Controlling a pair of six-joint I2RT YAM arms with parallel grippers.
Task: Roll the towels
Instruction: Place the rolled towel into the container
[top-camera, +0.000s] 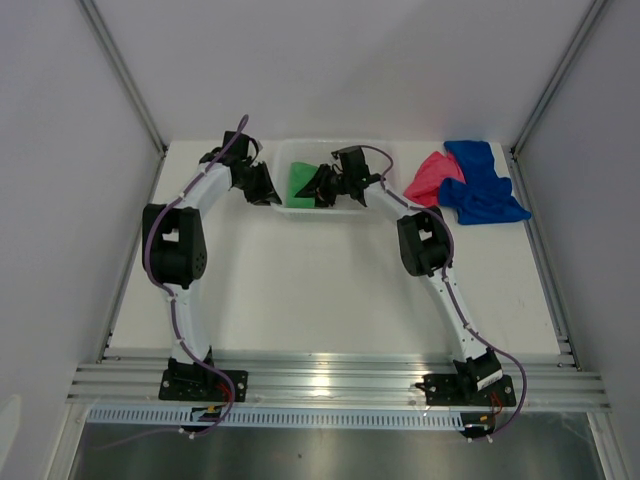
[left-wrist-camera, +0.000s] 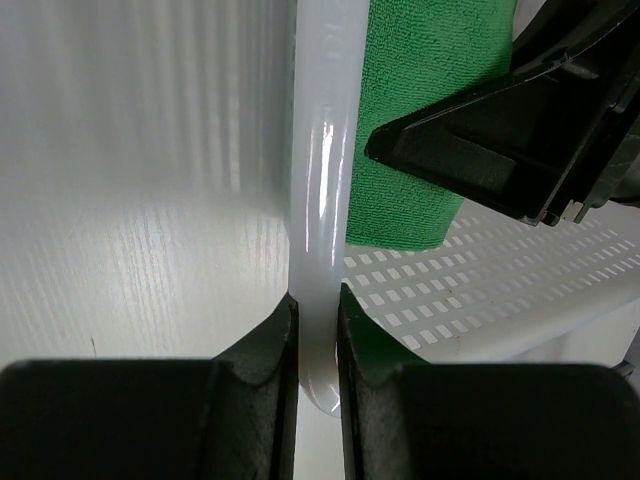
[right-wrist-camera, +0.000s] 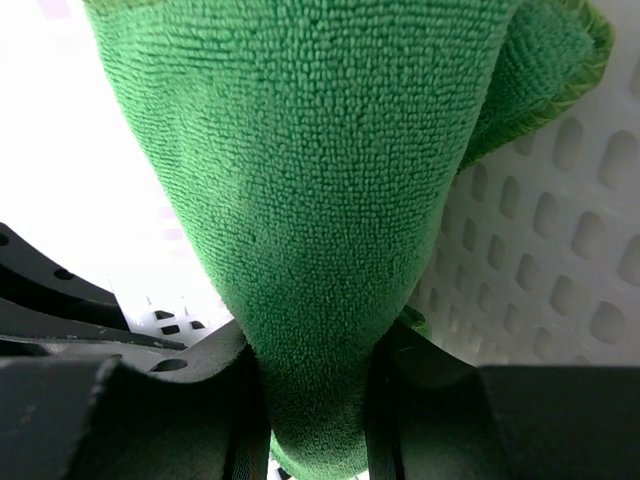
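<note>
left end effector (left-wrist-camera: 317, 310) narrow, pinching rim of white slotted plastic basket (left-wrist-camera: 325, 150). right end effector (right-wrist-camera: 315, 400) clamped on green microfibre towel (right-wrist-camera: 300, 180), bundled inside basket. far right of bench (top-camera: 300, 290): pink-red cloth (top-camera: 432, 178) and royal blue cloth (top-camera: 482, 185) crumpled, touching, unrolled. probably one of three done.

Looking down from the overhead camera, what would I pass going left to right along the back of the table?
Left hand pinching the basket rim → green towel → right hand gripping it → pink towel → blue towel.
</note>
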